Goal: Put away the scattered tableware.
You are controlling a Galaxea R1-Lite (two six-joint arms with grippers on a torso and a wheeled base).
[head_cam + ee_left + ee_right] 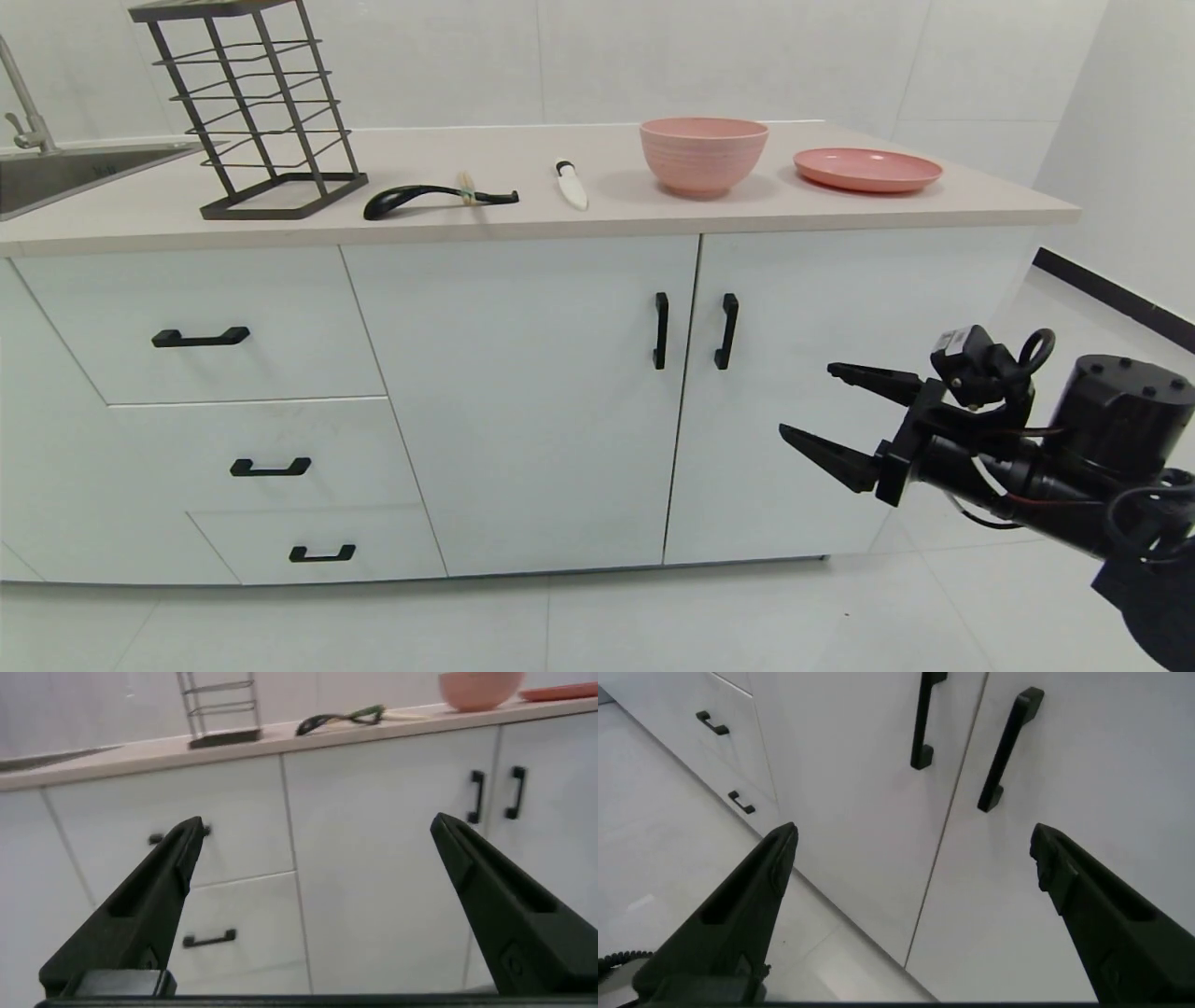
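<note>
Hanging low before the white cabinet doors [794,308], the right gripper [808,401] shows its jaws spread and empty in the head view. Up on the beige countertop [607,210] lie the round pink plastic bowl [703,154], flat pink plate [867,169], black long-handled spoon [401,198] and small white knife [570,184], with a black wire rack [261,112] nearby.

From the left wrist, the left gripper [318,826] is likewise spread wide and holds nothing, well apart from the tableware.

From the right wrist, two black door handles [1005,749] sit close ahead. Rising carelessly could snag a handle or strike the counter's lip, and a hard nudge might slide the plate off the end.
</note>
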